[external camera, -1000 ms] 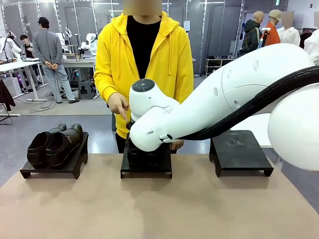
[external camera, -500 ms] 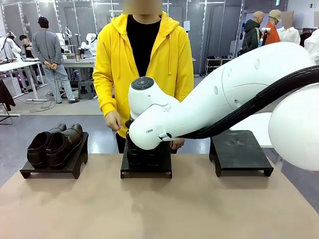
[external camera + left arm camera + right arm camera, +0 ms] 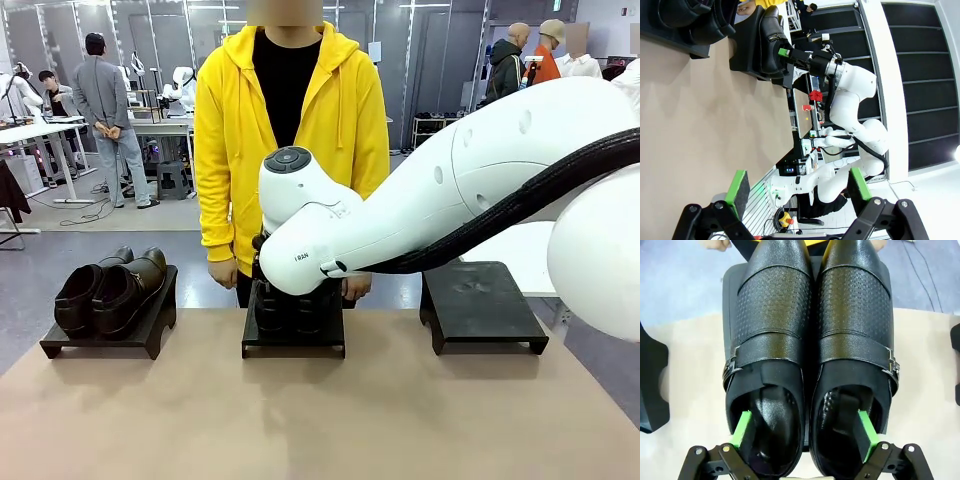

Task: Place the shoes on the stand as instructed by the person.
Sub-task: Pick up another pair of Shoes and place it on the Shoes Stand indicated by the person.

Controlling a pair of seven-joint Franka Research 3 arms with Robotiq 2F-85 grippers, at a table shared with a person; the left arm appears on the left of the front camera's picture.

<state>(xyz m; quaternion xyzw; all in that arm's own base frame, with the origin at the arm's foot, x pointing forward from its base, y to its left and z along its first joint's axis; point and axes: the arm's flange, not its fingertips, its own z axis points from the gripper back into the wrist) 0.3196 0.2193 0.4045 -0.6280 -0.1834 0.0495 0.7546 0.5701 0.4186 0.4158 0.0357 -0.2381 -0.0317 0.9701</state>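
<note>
Black glossy leather shoes with perforated straps and metal buckles (image 3: 812, 365) sit side by side on the dark middle stand (image 3: 293, 340), toes toward the person in the yellow hoodie (image 3: 290, 130) at the far side of the table (image 3: 320, 420). My right pincer (image 3: 802, 437) hangs straight over their heel ends with its jaws spread wide, one green pad (image 3: 742, 429) inside the opening of one shoe and the other pad inside the opening of its neighbour. Nothing is gripped; the pair rests on its own.

As I judge it, the step in hand is letting go and getting clear. To do it well I should rise straight up along the line of my fingers, with no sideways drift, because each pad sits within a shoe's collar and a tilt could catch the rim and drag the pair off square. Only once the pads are above the collars should I swing away.

My right arm (image 3: 450, 210) reaches across the middle of the table, its wrist bent down over that stand. My left pincer (image 3: 797, 192) is open too, empty, held well apart from the stands. Dark brown leather shoes (image 3: 110, 285) already rest on the left stand (image 3: 105, 335); the right stand (image 3: 485, 305) is bare.
</note>
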